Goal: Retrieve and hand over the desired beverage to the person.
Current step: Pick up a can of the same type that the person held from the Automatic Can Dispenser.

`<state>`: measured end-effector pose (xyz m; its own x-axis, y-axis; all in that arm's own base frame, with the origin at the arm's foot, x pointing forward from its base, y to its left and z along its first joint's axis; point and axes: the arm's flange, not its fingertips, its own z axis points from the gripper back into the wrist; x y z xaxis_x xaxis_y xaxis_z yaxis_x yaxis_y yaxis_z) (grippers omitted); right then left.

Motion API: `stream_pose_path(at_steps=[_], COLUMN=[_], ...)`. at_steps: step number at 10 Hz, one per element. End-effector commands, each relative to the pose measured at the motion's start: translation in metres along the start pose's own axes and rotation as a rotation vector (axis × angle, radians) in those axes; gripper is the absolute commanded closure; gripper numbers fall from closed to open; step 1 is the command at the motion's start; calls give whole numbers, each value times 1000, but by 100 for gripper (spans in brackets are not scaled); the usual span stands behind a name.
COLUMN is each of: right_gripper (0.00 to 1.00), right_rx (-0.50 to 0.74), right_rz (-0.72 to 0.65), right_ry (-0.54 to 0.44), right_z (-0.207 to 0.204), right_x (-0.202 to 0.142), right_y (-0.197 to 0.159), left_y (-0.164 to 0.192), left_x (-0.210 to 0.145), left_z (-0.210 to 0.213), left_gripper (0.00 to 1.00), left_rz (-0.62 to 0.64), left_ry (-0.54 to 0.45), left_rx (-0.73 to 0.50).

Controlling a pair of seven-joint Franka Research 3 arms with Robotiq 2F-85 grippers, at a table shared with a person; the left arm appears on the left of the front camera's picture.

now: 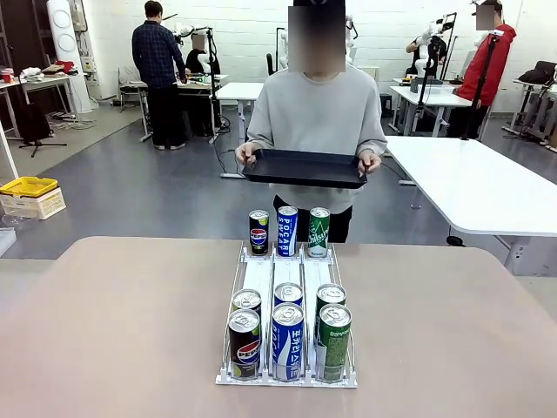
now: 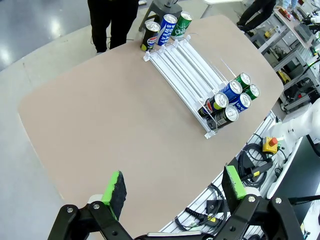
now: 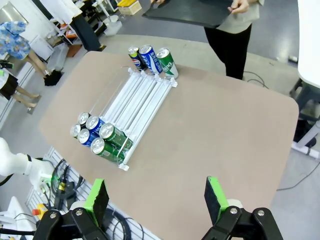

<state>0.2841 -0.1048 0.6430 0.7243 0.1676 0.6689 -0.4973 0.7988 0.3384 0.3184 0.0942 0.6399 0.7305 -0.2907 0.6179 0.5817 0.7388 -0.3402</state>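
The person [image 1: 318, 113] in a light grey sweatshirt stands at the table's far side, holding a black tray [image 1: 304, 168] in both hands. A white can rack [image 1: 287, 287] sits mid-table with three lanes: black Pepsi cans [image 1: 244, 344], blue Pocari Sweat cans [image 1: 287, 341] and green cans [image 1: 332, 342] at the near end. Three more cans [image 1: 287, 232] stand upright at its far end. My left gripper [image 2: 172, 192] hangs open high above the table's near left edge. My right gripper [image 3: 157, 199] is open too, above the near right edge, with nothing between its pads.
The tan table [image 1: 130, 322] has broad bare surface on both sides of the rack. White tables [image 1: 479, 187] stand behind the person, and other people work farther back. A yellow bin [image 1: 29, 186] sits on a pale box at left.
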Motion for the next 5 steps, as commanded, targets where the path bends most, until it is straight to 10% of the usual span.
stream_pose_path(at_steps=[1, 5], right_gripper=[0, 0], right_rx=[24, 24], right_rz=[12, 12], right_ry=[-6, -6], right_z=[-1, -1], right_x=[1, 1], right_y=[0, 0], left_y=[1, 1], left_x=[-1, -1], left_z=[2, 2], left_gripper=[0, 0], left_rz=[-10, -10], left_ry=[1, 1], left_rx=[-12, -12])
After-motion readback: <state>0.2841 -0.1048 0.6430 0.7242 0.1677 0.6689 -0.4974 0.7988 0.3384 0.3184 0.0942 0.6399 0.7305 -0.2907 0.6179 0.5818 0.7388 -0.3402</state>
